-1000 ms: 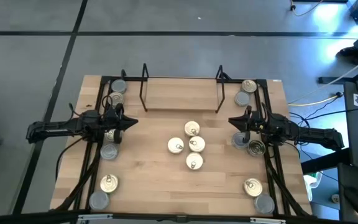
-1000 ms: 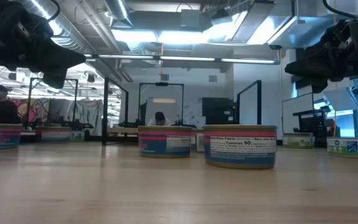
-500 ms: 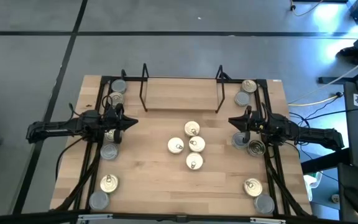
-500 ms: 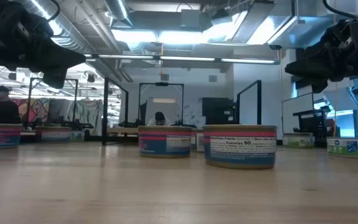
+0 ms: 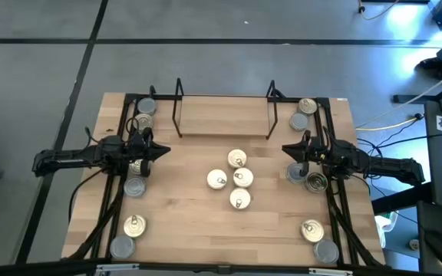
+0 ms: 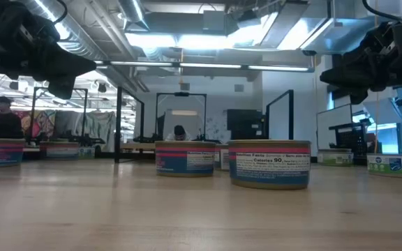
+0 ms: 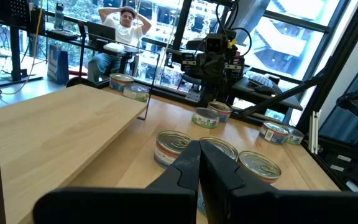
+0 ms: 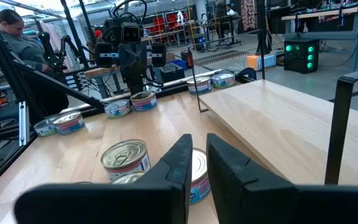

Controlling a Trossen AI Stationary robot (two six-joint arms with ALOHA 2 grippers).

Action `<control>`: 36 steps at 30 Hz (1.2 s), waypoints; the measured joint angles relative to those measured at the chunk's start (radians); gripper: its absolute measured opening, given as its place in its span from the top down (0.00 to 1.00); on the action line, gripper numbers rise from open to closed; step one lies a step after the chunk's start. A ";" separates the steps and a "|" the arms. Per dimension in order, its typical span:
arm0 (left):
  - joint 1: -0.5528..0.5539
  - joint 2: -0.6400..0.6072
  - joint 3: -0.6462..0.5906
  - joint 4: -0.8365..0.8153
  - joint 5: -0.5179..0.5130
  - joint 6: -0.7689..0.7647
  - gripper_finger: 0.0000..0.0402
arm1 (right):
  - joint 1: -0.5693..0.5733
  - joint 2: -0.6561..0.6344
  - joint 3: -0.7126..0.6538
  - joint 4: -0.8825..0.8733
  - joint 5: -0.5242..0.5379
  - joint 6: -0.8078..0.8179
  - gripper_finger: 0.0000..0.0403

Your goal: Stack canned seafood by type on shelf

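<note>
Several gold-lidded tins of canned seafood [image 5: 236, 179] stand on their bases in a cluster at the table's middle. More tins, gold-lidded and silver-lidded, sit along the left side [image 5: 135, 186] and the right side [image 5: 315, 182]. The shelf [image 5: 222, 115], a black wire rack on a light wood base, stands at the far middle with nothing on it. My left gripper [image 5: 163, 151] hovers level at the left, shut and holding nothing, pointing toward the cluster. My right gripper [image 5: 286, 149] hovers level at the right, slightly open and holding nothing, facing the left one.
Black rails [image 5: 117, 207] run along both sides of the table, with tins between them. Bare wood lies between the cluster and the table's near edge [image 5: 221, 245]. A person [image 7: 122, 28] sits beyond the table, and another [image 8: 23, 43] stands in the room.
</note>
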 joint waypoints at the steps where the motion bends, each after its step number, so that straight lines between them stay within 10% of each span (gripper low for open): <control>1: 0.000 0.000 0.000 0.000 0.000 0.000 0.99 | 0.000 0.000 0.000 0.000 0.000 0.000 0.89; 36: 0.000 0.000 0.000 0.007 -0.008 -0.052 0.99 | 0.000 0.000 0.000 0.000 0.000 0.000 0.89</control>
